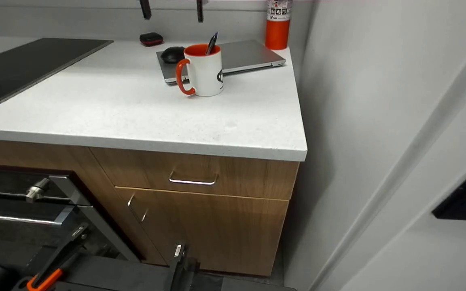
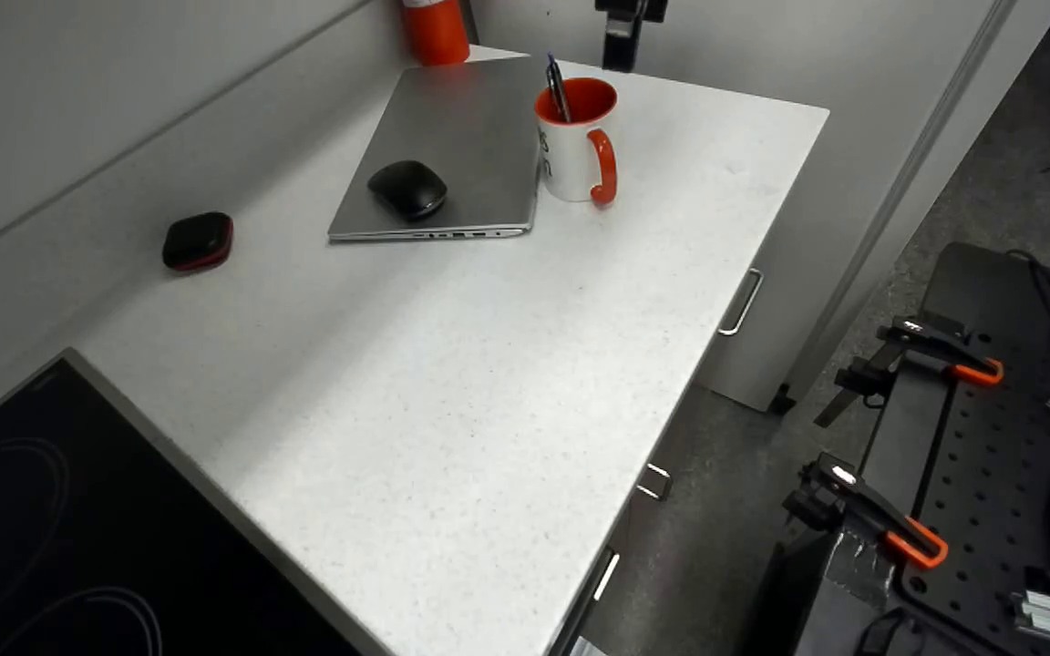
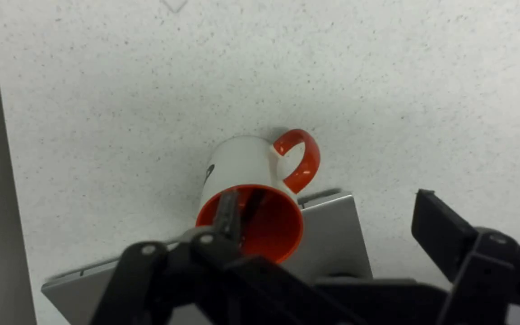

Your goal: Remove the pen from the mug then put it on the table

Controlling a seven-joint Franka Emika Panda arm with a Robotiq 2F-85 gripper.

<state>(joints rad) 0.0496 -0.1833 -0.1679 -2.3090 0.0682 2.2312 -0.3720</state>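
Note:
The white mug [image 1: 205, 76] with red-orange inside and handle stands upright on the white table [image 1: 136, 111]. It also shows in an exterior view [image 2: 569, 162] and in the wrist view [image 3: 242, 162]. The thin dark pen [image 1: 211, 43] leans in the mug, its upper end above the rim; it also shows in an exterior view [image 2: 558, 89]. In the wrist view a finger partly hides the pen. My gripper [image 1: 172, 10] is open and empty, above the table and higher than the mug. In the wrist view the gripper [image 3: 327, 197] has one finger overlapping the mug's mouth.
A closed grey laptop [image 2: 461, 118] lies right beside the mug, with a black mouse [image 2: 407, 189] on it. A small dark case [image 1: 151, 39] lies near the back wall. A red cylinder [image 1: 277, 35] stands in the back corner. A dark cooktop [image 1: 34, 66] is set into the counter.

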